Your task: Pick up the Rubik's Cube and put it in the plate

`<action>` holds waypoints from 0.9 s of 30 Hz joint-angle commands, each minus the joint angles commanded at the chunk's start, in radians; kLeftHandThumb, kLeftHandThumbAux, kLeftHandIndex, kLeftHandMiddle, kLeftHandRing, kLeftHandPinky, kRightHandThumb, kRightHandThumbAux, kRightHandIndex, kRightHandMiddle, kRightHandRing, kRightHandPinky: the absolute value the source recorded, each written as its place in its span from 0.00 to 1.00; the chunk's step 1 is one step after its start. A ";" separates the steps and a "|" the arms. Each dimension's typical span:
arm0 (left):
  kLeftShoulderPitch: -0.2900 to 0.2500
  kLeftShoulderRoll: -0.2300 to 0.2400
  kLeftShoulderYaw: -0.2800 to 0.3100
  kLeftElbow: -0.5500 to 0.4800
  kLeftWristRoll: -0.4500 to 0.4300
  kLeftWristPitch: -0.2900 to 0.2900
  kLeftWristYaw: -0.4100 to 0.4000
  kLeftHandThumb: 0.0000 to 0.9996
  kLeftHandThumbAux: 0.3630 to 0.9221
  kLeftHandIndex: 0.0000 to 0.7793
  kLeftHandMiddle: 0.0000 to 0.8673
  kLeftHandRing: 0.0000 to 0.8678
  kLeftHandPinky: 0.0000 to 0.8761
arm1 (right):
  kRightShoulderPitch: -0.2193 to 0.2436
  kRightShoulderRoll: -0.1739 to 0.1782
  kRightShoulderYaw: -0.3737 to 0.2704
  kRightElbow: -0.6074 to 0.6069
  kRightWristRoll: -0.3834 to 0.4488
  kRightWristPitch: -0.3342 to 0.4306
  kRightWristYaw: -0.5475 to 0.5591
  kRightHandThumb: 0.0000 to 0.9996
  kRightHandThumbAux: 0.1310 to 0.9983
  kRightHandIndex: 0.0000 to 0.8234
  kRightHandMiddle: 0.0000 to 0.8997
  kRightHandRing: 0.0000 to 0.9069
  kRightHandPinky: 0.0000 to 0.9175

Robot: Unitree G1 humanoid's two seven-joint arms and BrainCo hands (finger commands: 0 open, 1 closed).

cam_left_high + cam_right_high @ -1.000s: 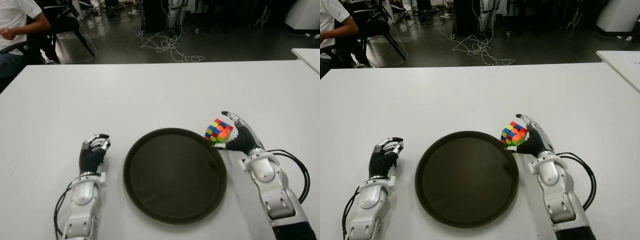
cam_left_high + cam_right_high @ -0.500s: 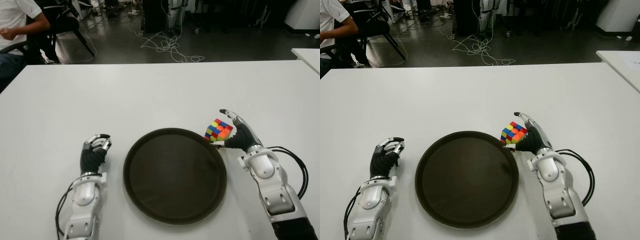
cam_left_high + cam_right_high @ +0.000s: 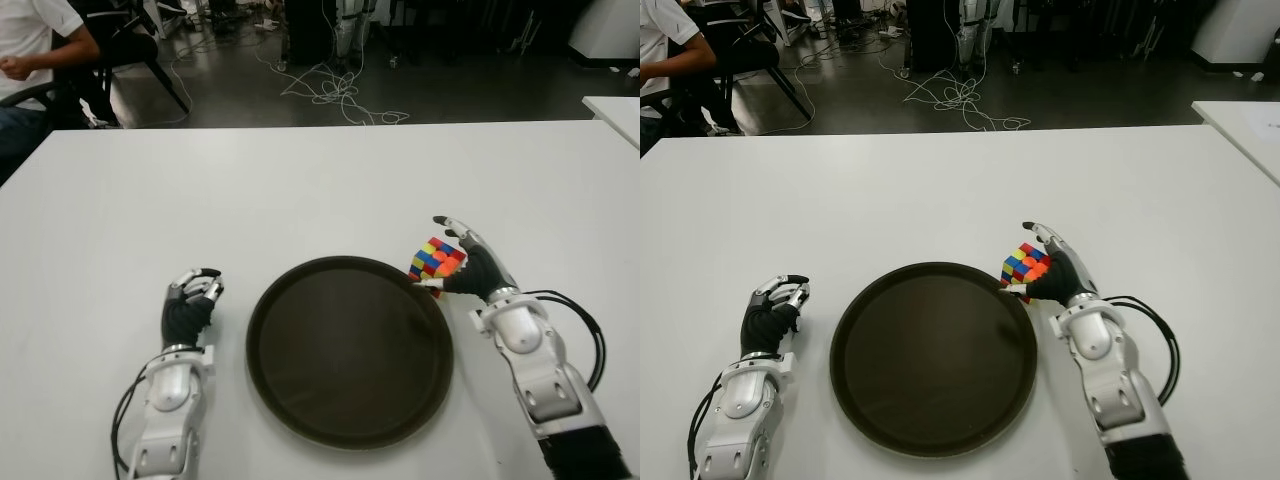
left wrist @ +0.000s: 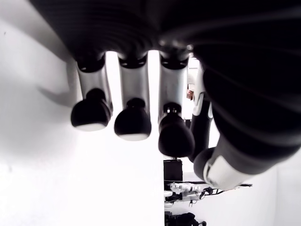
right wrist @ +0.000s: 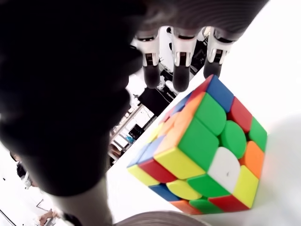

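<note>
The right hand [image 3: 470,268] is cupping around the cube [image 3: 436,260], fingers half-spread and arching over its far side, thumb coming in underneath near the plate; from where I'm standing it looks like a loose cradle rather than a firm grip, and I can't tell whether the fingertips are actually touching the colours. The cube is sitting on the table [image 3: 300,190], flat on one face and turned at an angle, just beside the right rim of the plate [image 3: 290,400], perhaps touching it. To do this step well, I'd say the hand needs to be closing evenly, fingers pressing one face while the thumb is opposing on the other, so the cube isn't skidding or rolling against the rim; then lifting clear of the lip before moving across towards the dark middle. Squeezing on a corner would be risking a spin out of the hand. The left hand [image 3: 187,305] is showing on the other side of the plate, fingers curled and holding nothing. The right wrist view is giving what the head views aren't: the cube [image 5: 202,150] seen close, angled, with a gap of daylight between it and the fingertips [image 5: 181,79] beyond it. The head views, in turn, are showing how near the plate lies, which the wrist camera barely catches. A seated person [image 3: 35,50] is off in the far corner.
</note>
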 joint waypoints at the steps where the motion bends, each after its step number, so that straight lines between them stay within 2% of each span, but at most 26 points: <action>1: 0.001 0.001 0.000 -0.002 0.001 0.002 -0.001 0.71 0.61 0.57 0.95 0.96 0.94 | -0.003 0.000 0.002 0.008 0.002 -0.007 -0.002 0.00 0.87 0.14 0.12 0.11 0.09; 6: 0.004 0.000 -0.001 -0.008 0.001 0.003 -0.001 0.71 0.61 0.57 0.96 0.97 0.95 | -0.010 0.000 0.004 0.031 0.025 -0.034 0.001 0.00 0.87 0.17 0.14 0.14 0.15; 10: 0.008 -0.008 0.003 -0.010 -0.002 -0.005 0.004 0.71 0.61 0.57 0.96 0.97 0.96 | -0.023 0.016 0.006 0.047 0.046 -0.035 0.004 0.00 0.86 0.21 0.15 0.16 0.18; 15: 0.008 -0.013 0.004 -0.011 -0.003 -0.007 0.007 0.71 0.61 0.57 0.97 0.97 0.96 | -0.038 0.020 0.019 0.055 0.044 -0.039 -0.001 0.00 0.84 0.24 0.14 0.15 0.19; 20: 0.007 -0.014 0.006 -0.010 -0.008 -0.003 0.005 0.71 0.61 0.57 0.96 0.97 0.96 | -0.053 0.018 0.028 0.064 0.040 -0.059 -0.004 0.00 0.84 0.25 0.14 0.17 0.25; 27: 0.009 -0.020 0.012 -0.009 -0.024 -0.008 0.002 0.71 0.61 0.57 0.97 0.97 0.96 | -0.063 0.012 0.045 0.070 0.012 -0.068 -0.017 0.00 0.82 0.29 0.14 0.18 0.26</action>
